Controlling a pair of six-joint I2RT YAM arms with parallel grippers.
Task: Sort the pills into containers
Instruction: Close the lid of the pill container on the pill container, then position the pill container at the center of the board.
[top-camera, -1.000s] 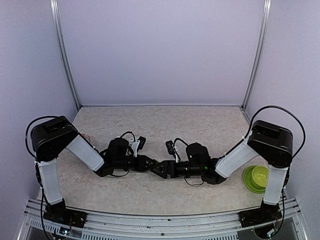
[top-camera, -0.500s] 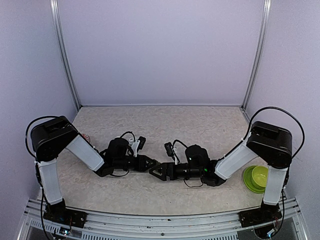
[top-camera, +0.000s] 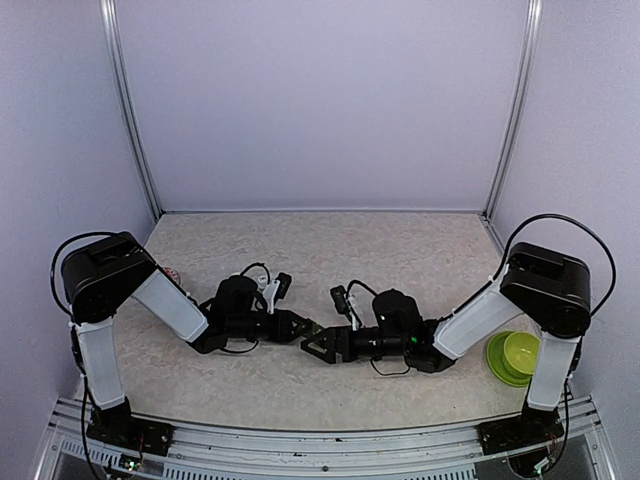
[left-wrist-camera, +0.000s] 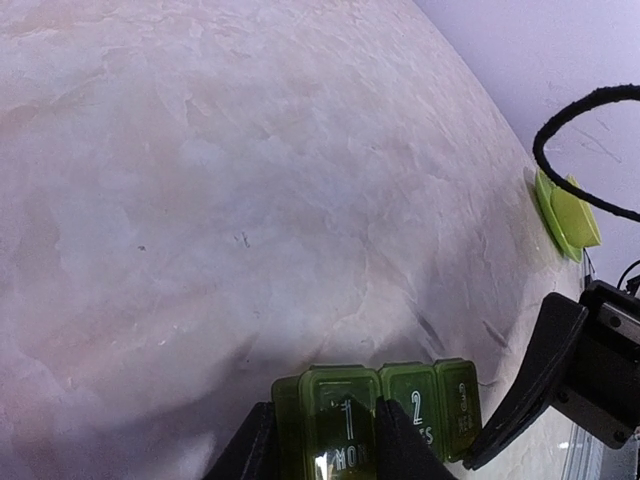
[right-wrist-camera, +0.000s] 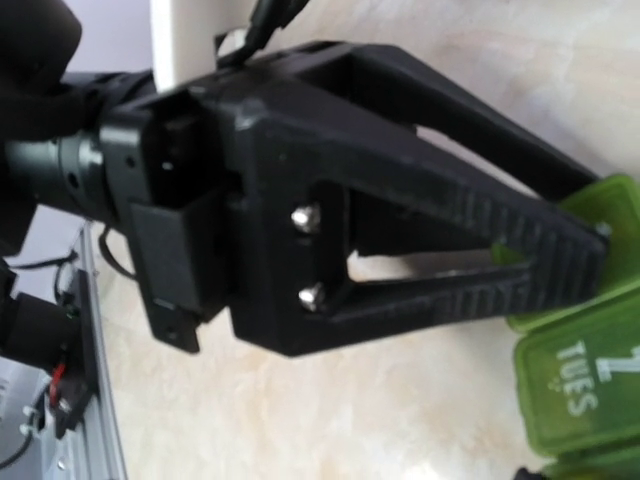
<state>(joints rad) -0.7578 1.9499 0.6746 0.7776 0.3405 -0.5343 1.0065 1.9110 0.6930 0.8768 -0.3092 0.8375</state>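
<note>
A translucent green weekly pill organizer (left-wrist-camera: 420, 400) lies low over the table, its lids marked 1 MON, 2 TUES and 3 WED. My left gripper (left-wrist-camera: 325, 425) is shut on its MON end. In the top view the left gripper (top-camera: 306, 326) meets my right gripper (top-camera: 314, 345) at the table's middle. The right wrist view shows the left gripper (right-wrist-camera: 595, 215) close up, clamped on the organizer (right-wrist-camera: 575, 380). One right finger (left-wrist-camera: 535, 385) stands beside the WED compartment. The right jaws look spread and hold nothing. No loose pills show.
A lime green bowl (top-camera: 512, 355) sits at the right edge by the right arm's base and also shows in the left wrist view (left-wrist-camera: 565, 210). A small red and white thing (top-camera: 170, 272) lies behind the left arm. A metal rail (top-camera: 300, 435) runs along the near edge.
My right gripper has shifted slightly toward the near edge beside the organizer. The left gripper has stayed where it was, still holding the organizer.
</note>
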